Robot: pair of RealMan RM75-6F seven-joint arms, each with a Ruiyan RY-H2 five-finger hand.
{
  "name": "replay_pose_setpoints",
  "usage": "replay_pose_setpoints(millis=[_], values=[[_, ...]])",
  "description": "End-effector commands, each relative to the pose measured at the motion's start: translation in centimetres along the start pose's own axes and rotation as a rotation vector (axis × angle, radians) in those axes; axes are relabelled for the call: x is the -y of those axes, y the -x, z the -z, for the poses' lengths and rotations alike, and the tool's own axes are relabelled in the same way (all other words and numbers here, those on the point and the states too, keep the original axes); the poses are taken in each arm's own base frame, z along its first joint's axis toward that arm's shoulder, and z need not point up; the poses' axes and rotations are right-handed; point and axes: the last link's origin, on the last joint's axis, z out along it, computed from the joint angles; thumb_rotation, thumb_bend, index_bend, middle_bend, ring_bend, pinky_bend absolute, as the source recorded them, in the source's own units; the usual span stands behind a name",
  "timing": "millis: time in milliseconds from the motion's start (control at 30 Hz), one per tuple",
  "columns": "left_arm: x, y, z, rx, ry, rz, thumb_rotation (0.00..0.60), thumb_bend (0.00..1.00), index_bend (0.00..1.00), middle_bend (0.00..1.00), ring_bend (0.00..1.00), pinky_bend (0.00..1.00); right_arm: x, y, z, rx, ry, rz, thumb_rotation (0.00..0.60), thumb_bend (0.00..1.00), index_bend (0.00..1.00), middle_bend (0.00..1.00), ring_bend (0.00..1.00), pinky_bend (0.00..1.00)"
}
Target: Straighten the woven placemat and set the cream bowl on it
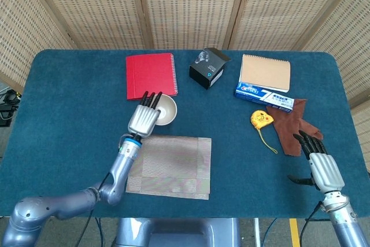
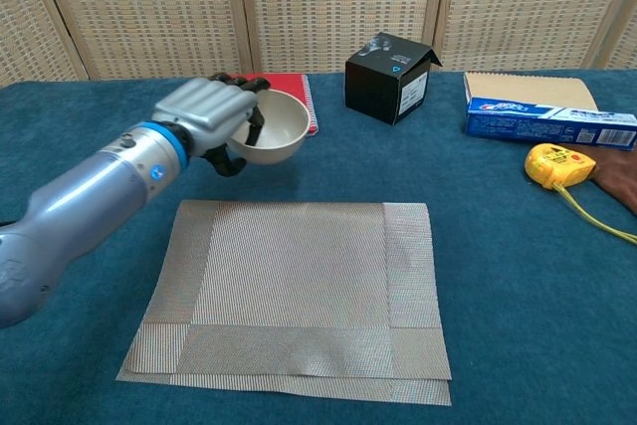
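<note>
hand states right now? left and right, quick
Left hand: holding the cream bowl by its rim, lifted clear of the table.
Right hand: open, holding nothing, fingers apart, near the brown cloth.

Dark blue felt-covered tabletop (image 1: 75,102) with rounded corners, backed by folding woven-cane screen panels (image 1: 185,4) in wooden frames.
</note>
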Motion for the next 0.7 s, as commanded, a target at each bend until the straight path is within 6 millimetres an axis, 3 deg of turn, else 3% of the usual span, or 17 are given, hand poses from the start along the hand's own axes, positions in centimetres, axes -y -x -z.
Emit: replay_pose_setpoints(millis=[33, 333, 700], values=[[2.9, -0.2, 1.8, -0.022, -0.024, 0.002, 0.6, 0.73, 0.76, 0.0, 0.0, 0.0, 0.1, 0.0, 0.1, -0.002, -0.003, 0.003, 0.6, 0.08, 0.09, 0.0, 0.0, 0.0], [11.4, 1.8, 6.3, 0.025, -0.159, -0.027, 0.6, 0.73, 0.76, 0.0, 0.0, 0.0, 0.9, 1.2, 0.7, 0.021, -0.026, 0.044, 0.6, 0.08, 0.09, 0.0, 0.0, 0.0], [18.4, 4.1, 10.8, 0.078, -0.306, -0.021, 0.6, 0.72, 0.76, 0.0, 0.0, 0.0, 1.4, 2.0, 1.1, 0.029, -0.039, 0.068, 0.6, 0.08, 0.09, 0.0, 0.0, 0.0]])
